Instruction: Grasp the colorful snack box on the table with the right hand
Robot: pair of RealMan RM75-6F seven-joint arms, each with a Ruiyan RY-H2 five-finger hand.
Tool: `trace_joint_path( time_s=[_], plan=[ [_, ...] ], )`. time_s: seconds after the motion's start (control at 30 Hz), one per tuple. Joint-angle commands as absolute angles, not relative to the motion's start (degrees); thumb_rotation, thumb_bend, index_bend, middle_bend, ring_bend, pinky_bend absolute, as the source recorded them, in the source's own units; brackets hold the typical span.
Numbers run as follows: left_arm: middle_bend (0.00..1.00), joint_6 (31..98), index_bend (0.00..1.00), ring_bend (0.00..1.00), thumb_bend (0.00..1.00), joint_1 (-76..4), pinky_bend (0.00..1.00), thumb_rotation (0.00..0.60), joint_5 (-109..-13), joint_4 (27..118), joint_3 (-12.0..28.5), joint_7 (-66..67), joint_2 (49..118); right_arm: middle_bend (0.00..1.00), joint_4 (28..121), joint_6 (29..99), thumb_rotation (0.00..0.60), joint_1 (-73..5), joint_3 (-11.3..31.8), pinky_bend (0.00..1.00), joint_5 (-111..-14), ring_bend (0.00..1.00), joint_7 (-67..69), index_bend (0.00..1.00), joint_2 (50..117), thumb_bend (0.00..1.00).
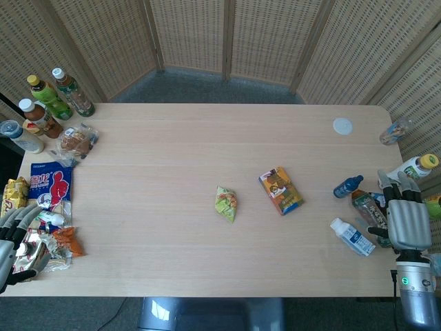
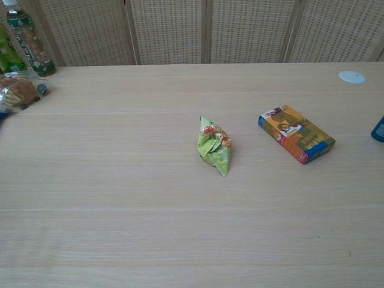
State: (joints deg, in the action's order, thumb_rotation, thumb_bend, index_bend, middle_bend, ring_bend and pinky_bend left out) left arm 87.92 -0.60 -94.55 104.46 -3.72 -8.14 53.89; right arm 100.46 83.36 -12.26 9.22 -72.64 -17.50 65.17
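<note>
The colorful snack box (image 1: 280, 190) lies flat on the table right of centre, orange on top with blue and red edges; the chest view shows the snack box (image 2: 296, 133) at mid right. My right hand (image 1: 405, 217) hovers at the table's right edge, well to the right of the box, fingers apart and holding nothing. My left hand (image 1: 15, 238) sits at the table's left edge over the snack packets, fingers spread, nothing visibly held. Neither hand appears in the chest view.
A green snack pouch (image 1: 227, 203) lies left of the box. Bottles (image 1: 353, 236) and a blue bottle (image 1: 348, 186) cluster near my right hand. A white lid (image 1: 342, 126) sits far right. Drink bottles (image 1: 62, 93) and snack packets (image 1: 49, 186) crowd the left side.
</note>
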Motion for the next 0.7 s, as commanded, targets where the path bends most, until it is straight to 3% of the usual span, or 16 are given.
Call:
trace_joint_path(
  time_s=[0.03, 0.43, 0.7],
  plan=[
    [0.06, 87.7, 0.05, 0.00, 0.35, -0.8, 0.00, 0.600, -94.6, 104.7, -3.7, -8.0, 53.9, 0.20, 100.6, 83.1, 0.477, -12.2, 9.1, 0.00, -72.6, 0.00, -17.2, 0.00, 65.3, 0.06],
    [0.06, 90.6, 0.05, 0.00, 0.35, 0.0, 0.00, 0.600, -96.7, 105.5, -3.7, -9.5, 52.4, 0.19, 102.5, 82.3, 0.484, -12.0, 8.4, 0.00, -74.6, 0.00, -16.3, 0.00, 65.0, 0.06],
    [0.06, 90.5, 0.05, 0.00, 0.35, -0.8, 0.00, 0.600, -97.5, 105.6, -3.2, -9.4, 52.3, 0.15, 103.9, 73.9, 0.483, -18.5, 9.3, 0.00, -75.1, 0.00, -18.7, 0.00, 70.1, 0.05]
  ],
)
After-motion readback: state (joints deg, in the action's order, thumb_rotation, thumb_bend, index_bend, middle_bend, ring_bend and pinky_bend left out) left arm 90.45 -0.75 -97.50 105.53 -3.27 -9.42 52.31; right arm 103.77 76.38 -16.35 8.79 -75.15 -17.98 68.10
